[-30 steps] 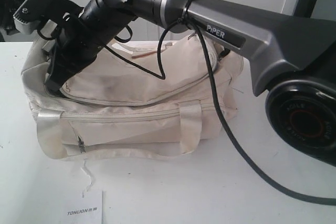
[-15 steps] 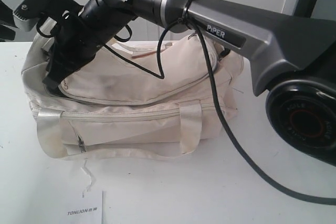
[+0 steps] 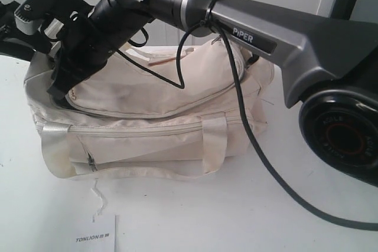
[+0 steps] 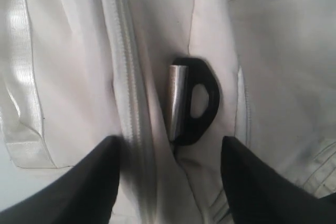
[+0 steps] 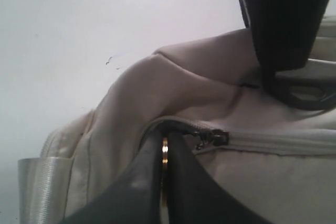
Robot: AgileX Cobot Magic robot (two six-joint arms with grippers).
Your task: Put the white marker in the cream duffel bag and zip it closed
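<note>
Over the counter's (image 3: 236, 216) left side, the shut right claw (image 5: 164, 142) may slip off the cream duffel bag (image 3: 159, 128) if the open, empty left claw (image 4: 170, 148) lets it slide.

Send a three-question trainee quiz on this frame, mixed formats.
1. True or false: the right gripper has its jaws wide apart.
2. Pick one: between the left gripper fingers lies A) black end ring, B) paper card, C) nothing.
3. Short answer: does the white marker show outside the cream duffel bag in any view?
Key: 1 false, they are shut; 2 C; 3 no.
</note>
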